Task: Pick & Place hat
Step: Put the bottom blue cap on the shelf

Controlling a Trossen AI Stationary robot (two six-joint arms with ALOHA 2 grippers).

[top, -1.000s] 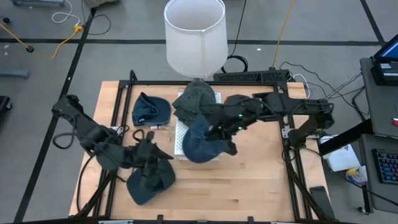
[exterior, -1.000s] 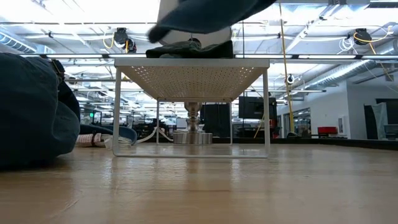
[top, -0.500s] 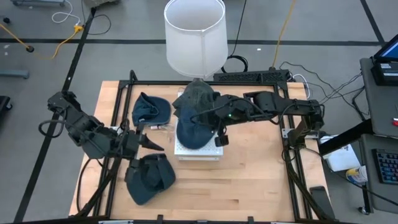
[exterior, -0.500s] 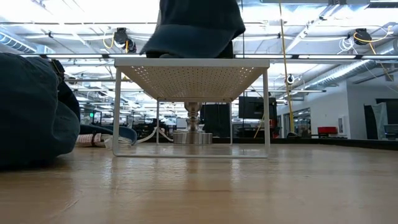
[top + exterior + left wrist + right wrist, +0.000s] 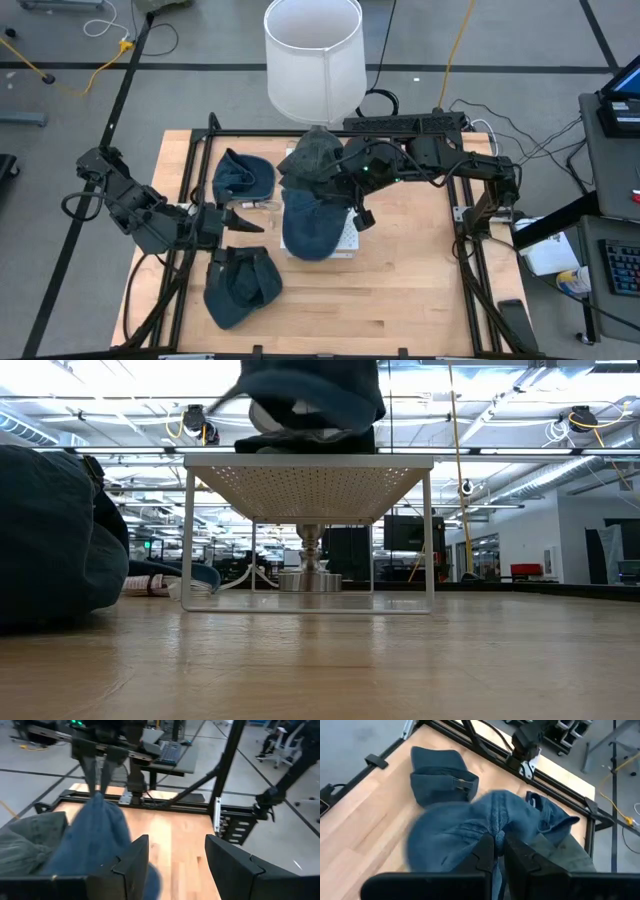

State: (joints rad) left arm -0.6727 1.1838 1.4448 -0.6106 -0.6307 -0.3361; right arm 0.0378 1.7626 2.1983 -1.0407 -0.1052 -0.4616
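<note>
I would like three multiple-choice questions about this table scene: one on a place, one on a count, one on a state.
1. Where does the blue cloth hat held by the right tool hang?
A. over the white perforated metal rack
B. on the floor
C. inside the white lampshade

2. How many hats show in the high view?
A. two
B. four
C. six

3. How is the left tool?
A. shut on a hat
B. open and empty
C. out of view

Answers: 1 A, the hat drapes over the rack top. 2 B, two are at the rack and two lie on the wood. 3 B, its fingers stand apart with nothing between.
</note>
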